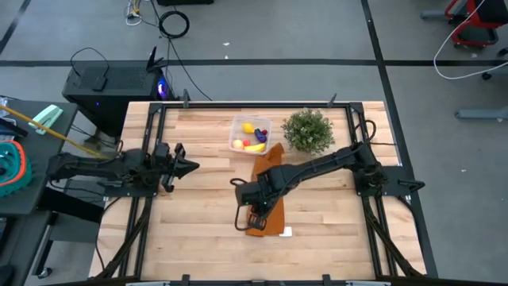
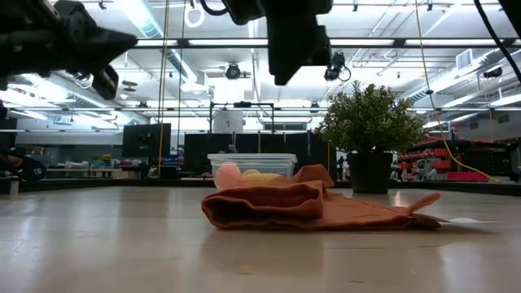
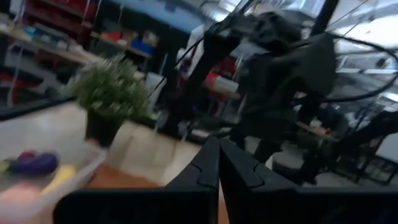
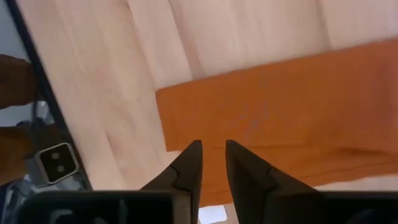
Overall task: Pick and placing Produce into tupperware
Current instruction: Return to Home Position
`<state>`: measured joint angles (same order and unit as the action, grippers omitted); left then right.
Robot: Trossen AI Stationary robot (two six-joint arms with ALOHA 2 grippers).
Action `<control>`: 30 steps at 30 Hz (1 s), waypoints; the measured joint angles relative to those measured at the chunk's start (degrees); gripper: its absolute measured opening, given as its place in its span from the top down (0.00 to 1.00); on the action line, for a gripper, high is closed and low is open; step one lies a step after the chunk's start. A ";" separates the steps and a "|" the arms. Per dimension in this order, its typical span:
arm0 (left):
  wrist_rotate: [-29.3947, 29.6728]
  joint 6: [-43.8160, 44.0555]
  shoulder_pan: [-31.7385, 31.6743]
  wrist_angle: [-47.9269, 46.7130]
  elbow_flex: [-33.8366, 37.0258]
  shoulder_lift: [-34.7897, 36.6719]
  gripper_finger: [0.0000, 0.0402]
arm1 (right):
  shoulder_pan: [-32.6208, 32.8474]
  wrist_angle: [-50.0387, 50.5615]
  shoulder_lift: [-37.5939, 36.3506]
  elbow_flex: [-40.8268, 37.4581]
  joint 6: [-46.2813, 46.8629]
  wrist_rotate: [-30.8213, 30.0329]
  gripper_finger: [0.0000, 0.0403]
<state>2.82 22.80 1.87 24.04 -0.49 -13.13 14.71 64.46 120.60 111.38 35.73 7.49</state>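
I have the right hand point(image 1: 248, 213) out over the middle of the table point(image 1: 198, 230), hanging above the near end of the cloth point(image 1: 270, 187). Through its wrist camera I see its two fingers point(image 4: 186, 168) a narrow gap apart with nothing between them, so it is released and empty. Orange cloth and bare wood lie beneath it. From table height that arm shows only as a dark mass at the top, above the bunched cloth.

The left hand point(image 1: 190, 166) waits at the left side of the table, pointing toward the centre. Its wrist camera shows the tips pressed together, clenched on nothing.

The box point(image 1: 238, 119) sits at the back of the table, just left of the plant point(image 1: 308, 131), with the far end of the cloth close by its corner. Inside it from above I make out the lemon point(image 1: 248, 127), the purple piece point(image 1: 260, 135), the banana point(image 1: 254, 147) and the red-orange fruit point(image 1: 237, 144), packed close together. From table height the box stands behind the cloth, with a pinkish round shape and some yellow showing through its clear wall.
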 joint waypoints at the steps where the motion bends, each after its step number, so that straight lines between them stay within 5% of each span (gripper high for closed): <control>1: -0.46 -0.01 -0.62 -2.33 0.01 1.39 0.97 | 0.50 -0.28 0.00 -0.65 0.99 -0.38 0.82; 10: -5.62 0.06 -4.75 -20.80 0.02 13.11 0.96 | 4.02 -2.01 0.00 -2.06 6.55 -2.87 0.90; 18: -5.19 -2.18 -8.46 -24.41 -1.66 12.88 0.98 | 5.37 -7.22 -0.31 -2.10 5.08 -5.19 0.99; 24: -5.56 -0.96 -10.38 -27.99 -2.86 12.81 0.97 | 4.11 -8.76 -3.14 -2.35 3.74 -13.51 0.99; 30: -5.61 -0.28 -10.49 -28.64 -3.70 12.83 0.93 | 0.63 -20.30 -15.52 -19.49 8.86 -15.32 0.99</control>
<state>-2.79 22.52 -8.62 -4.61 -4.19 -0.29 15.34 44.16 105.08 91.89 44.59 -7.83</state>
